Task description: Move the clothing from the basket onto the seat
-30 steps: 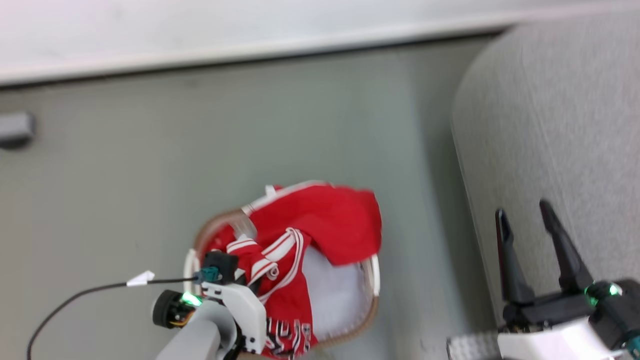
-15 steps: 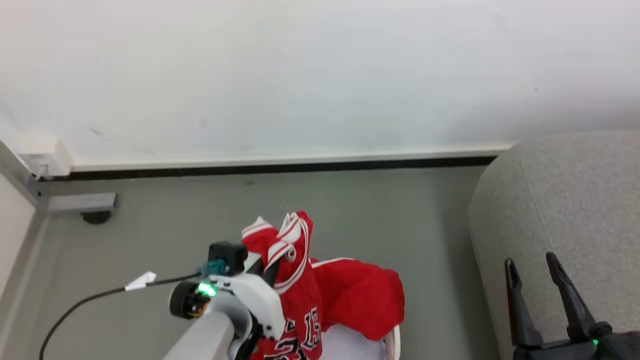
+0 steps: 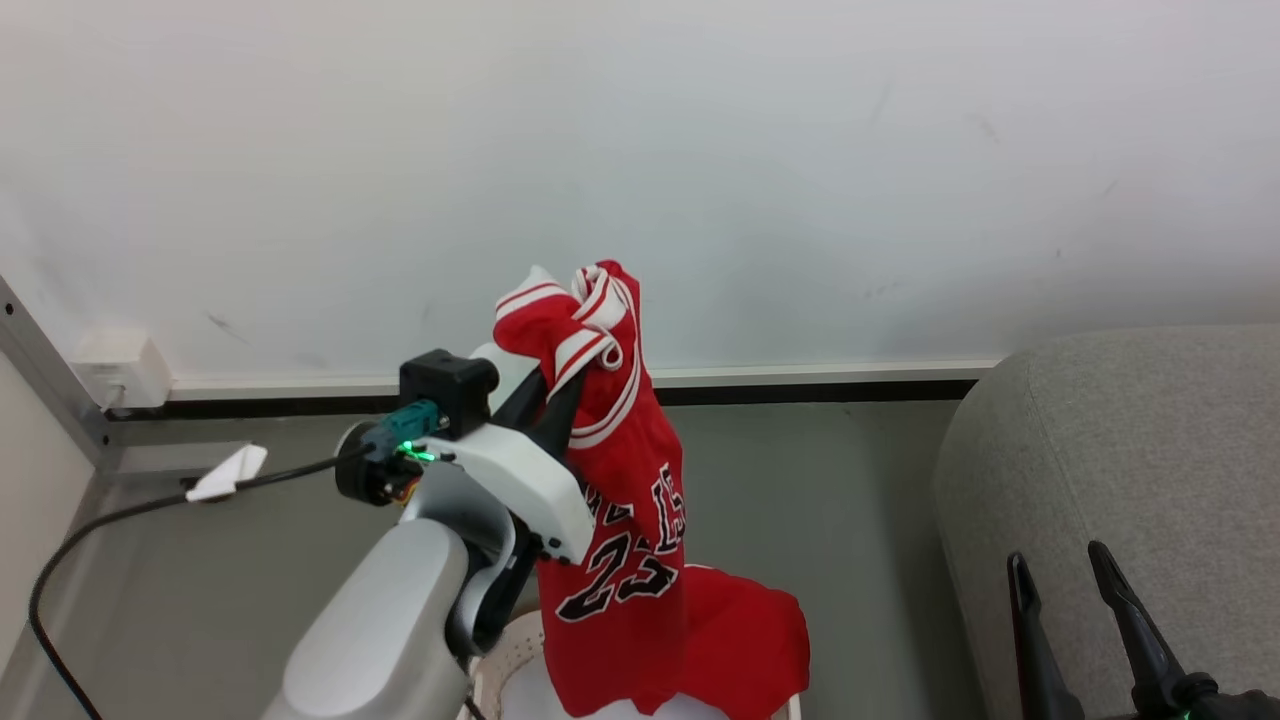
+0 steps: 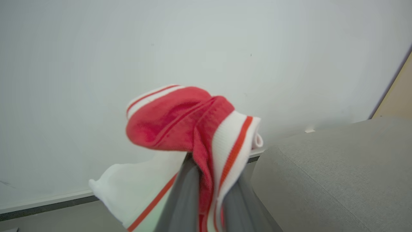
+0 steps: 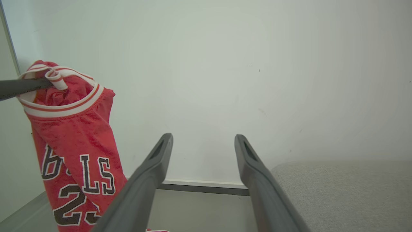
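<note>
The red jersey (image 3: pixel 620 520), numbered 23, hangs by its white-striped shoulder trim from the left claw (image 3: pixel 556 392), whose fingers are pinched tight on the bunched cloth, high before the white wall (image 3: pixel 800 150); its hem reaches down into the basket (image 3: pixel 497 655), where a second red garment (image 3: pixel 760 640) drapes over the rim; the grey seat (image 3: pixel 1130 450) stands to the right, apart from both; the right claw (image 3: pixel 1057 553) hovers at its edge, fingers spread wide, holding nothing.

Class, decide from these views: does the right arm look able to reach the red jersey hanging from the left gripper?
Probably yes. The jersey hangs free from the left gripper, and between it and the open right gripper lies only bare floor; the seat sits off to the right.
</note>
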Controlling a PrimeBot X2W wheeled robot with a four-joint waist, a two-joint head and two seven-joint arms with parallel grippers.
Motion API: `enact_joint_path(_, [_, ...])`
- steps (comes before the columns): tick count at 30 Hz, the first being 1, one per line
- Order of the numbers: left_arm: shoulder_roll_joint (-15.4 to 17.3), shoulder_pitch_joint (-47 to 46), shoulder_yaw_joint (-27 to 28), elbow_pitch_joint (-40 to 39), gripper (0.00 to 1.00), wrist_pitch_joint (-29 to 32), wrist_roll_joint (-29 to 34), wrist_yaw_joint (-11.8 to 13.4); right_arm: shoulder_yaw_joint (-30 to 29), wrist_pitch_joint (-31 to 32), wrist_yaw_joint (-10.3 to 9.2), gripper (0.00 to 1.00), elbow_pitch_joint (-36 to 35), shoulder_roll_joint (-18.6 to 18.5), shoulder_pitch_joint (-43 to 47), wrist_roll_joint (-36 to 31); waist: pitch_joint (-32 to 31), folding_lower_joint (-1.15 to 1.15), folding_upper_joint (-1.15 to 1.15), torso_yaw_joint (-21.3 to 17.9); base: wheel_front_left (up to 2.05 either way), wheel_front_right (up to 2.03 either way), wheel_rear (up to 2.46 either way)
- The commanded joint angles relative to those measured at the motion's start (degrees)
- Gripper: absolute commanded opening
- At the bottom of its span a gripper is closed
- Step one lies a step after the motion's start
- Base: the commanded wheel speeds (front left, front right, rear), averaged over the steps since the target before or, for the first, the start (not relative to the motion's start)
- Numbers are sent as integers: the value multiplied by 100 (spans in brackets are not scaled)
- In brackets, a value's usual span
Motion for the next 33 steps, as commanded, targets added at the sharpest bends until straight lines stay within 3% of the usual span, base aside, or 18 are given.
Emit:
enact_joint_path(1, [67, 4, 35, -209, 0, 76, 11, 46, -13, 4, -12, 100, 15, -16, 94, -36, -33, 1, 0, -5, 0, 0, 0])
enact_joint_path(7, [256, -97, 162, -1221, 0, 543, -72, 228, 31, 4, -12, 100, 23, -15, 85, -51, -74, 1, 0, -48, 0, 0, 0])
enact_joint_path(14, [346, -84, 120, -1849, 0, 908, -88, 340, 334, 4, -12, 100, -69, -14, -56, -166, -76, 1, 0, -44, 0, 0, 0])
enact_joint_path(23, [273, 16, -4, -2120, 0, 1074, -156, 390, 1543, 4, -13, 100, 62, -201, -616, -473, -75, 1, 0, 10, 0, 0, 0])
enact_joint_path(33, [97, -110, -297, -2106, 0, 1161, -145, 305, 2602, 4, -13, 100, 1178, -141, -1926, -603, -35, 1, 0, 124, 0, 0, 0])
